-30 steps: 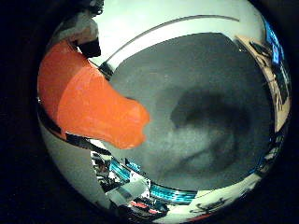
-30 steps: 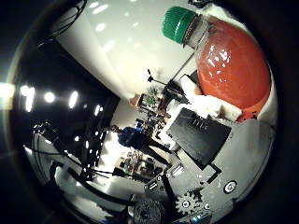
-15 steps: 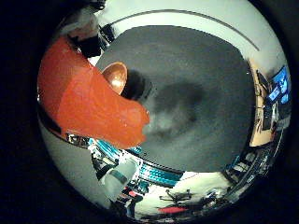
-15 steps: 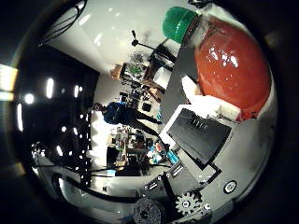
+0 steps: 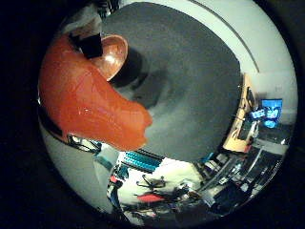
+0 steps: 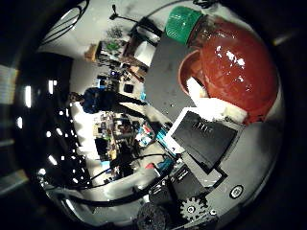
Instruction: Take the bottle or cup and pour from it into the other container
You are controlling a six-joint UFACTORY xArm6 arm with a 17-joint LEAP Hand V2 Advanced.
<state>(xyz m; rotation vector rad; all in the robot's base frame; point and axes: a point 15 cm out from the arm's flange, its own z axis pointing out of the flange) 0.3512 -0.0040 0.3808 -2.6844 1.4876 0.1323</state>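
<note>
my hand [image 6: 206, 139] shows in the thumb side palm view as black and white body parts, a flat black plate with white edging just beside the palm camera, and geared parts at the picture's rim. one white fingertip [image 6: 211, 103] is curled in and pressed against the red bottle [image 6: 237, 76] i hold. the bottle fills much of both palm views, so it sits close against my palm. in the little finger side view a black part of my hand lies across the bottle near its far end. the bottle lies tilted in my grasp, green cap end leading away from the palm. my arm is partly seen at the lower left of the thumb side view.
</note>
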